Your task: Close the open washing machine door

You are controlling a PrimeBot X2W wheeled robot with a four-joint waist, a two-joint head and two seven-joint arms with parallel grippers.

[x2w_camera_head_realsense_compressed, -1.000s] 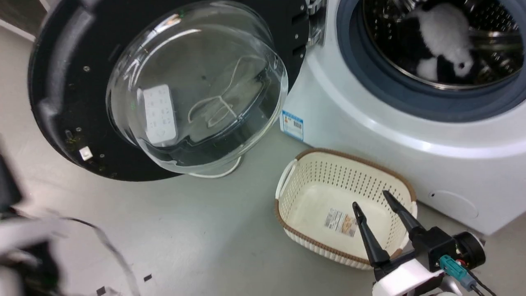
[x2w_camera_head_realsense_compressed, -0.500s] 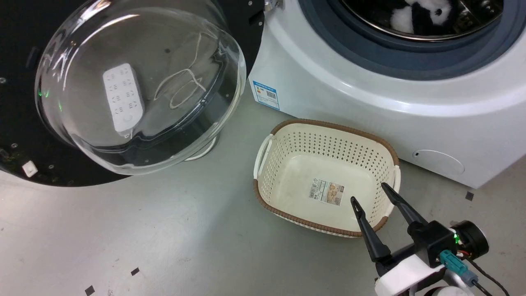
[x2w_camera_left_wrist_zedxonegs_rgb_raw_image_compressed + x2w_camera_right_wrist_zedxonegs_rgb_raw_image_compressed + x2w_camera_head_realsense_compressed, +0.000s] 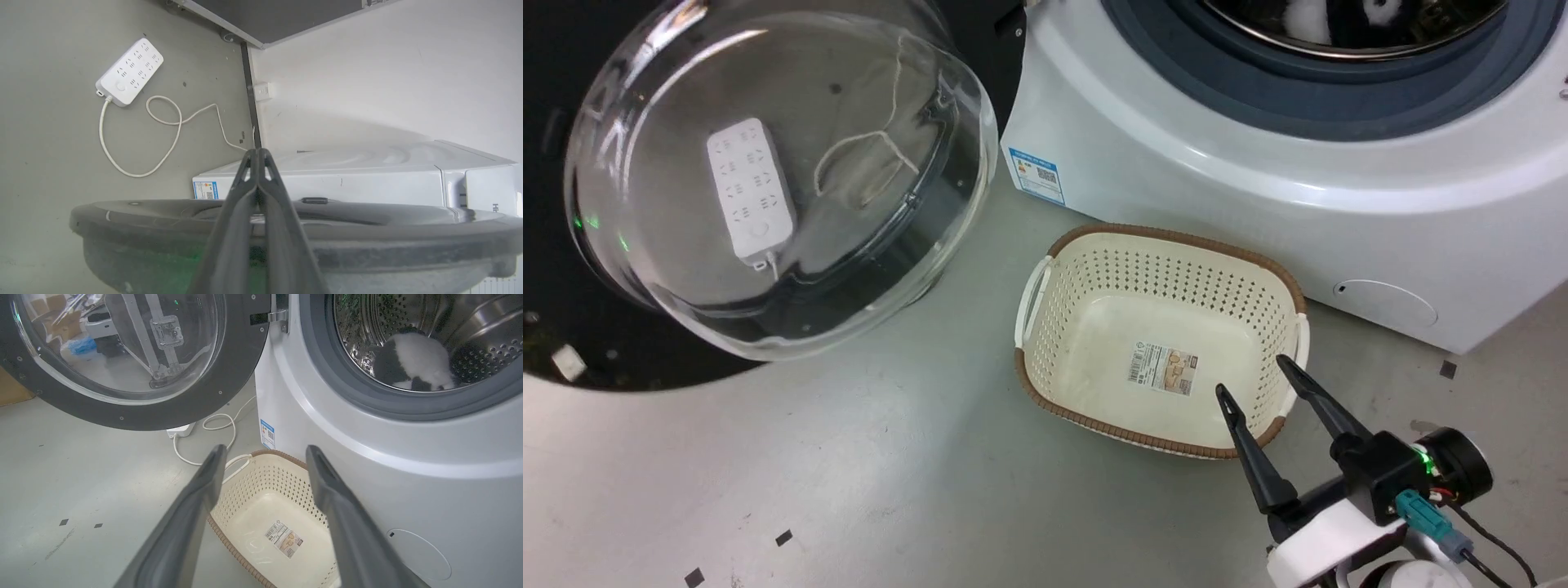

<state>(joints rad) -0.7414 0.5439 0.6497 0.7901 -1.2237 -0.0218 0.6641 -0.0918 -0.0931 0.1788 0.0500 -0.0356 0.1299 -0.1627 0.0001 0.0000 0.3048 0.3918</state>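
Washing machine door [image 3: 776, 180] swung wide, left claw [image 3: 257, 152] pinched in wrist view

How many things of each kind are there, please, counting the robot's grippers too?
White front-loading washing machine: 1
Round glossy black door with clear glass window: 1
Cream perforated plastic basket: 1
White plastic power strip: 1
Black-and-white plush toy: 1
Dark two-fingered grippers: 2 (left gripper, right gripper)
Total: 7
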